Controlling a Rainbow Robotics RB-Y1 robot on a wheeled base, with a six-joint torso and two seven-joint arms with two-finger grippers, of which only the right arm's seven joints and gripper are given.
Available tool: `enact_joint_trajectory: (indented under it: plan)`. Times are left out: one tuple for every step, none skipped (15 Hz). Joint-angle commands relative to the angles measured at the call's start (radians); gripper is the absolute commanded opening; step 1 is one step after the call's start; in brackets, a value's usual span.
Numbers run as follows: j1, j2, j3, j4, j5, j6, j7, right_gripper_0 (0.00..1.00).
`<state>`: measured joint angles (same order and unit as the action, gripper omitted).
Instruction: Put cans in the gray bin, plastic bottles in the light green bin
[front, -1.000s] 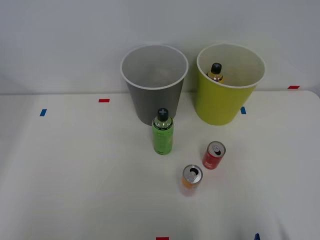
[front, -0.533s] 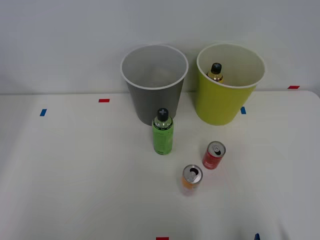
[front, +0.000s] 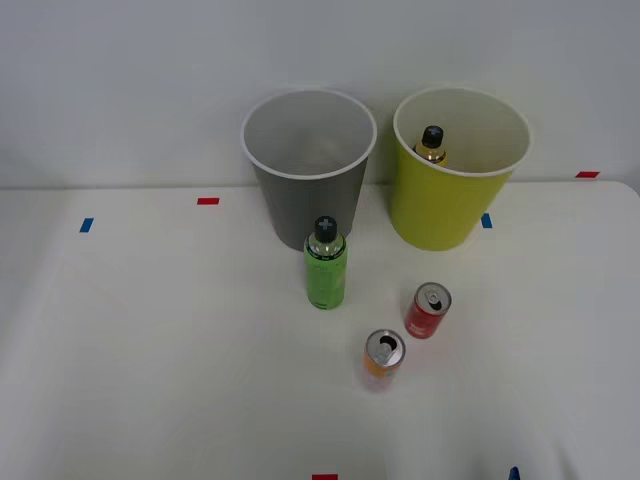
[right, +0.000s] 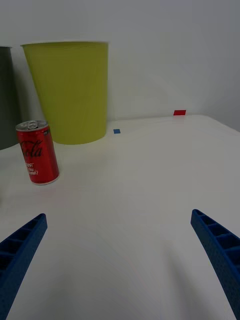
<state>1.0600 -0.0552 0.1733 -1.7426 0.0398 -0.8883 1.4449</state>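
Observation:
The gray bin (front: 308, 165) and the light green bin (front: 458, 170) stand side by side at the back of the table. A yellow bottle's black cap (front: 432, 140) shows inside the light green bin. The green-wrapped bottle (front: 325, 266) stands upright in front of the gray bin. A red can (front: 427, 311) and an orange can (front: 383, 359) stand to its right, nearer the front edge. My right gripper (right: 120, 260) is open low over the table, with nothing between its blue fingers (right: 22, 247). The red can (right: 37, 152) stands ahead of it and off to one side, before the light green bin (right: 70, 90).
Small red and blue tape marks (front: 208, 201) dot the white table (front: 150, 350). A blue fingertip (front: 514, 472) shows at the front edge of the front view. A white wall stands right behind the bins.

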Motion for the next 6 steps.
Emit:
enact_joint_trajectory:
  plan:
    - [0.000,0.000,0.000,0.000,0.000,0.000,0.000,1.00]
    - [0.000,0.000,0.000,0.000,0.000,0.000,0.000,1.00]
    - [0.000,0.000,0.000,0.000,0.000,0.000,0.000,1.00]
    - [0.000,0.000,0.000,0.000,0.000,0.000,0.000,1.00]
    - [0.000,0.000,0.000,0.000,0.000,0.000,0.000,1.00]
    - [0.000,0.000,0.000,0.000,0.000,0.000,0.000,1.00]
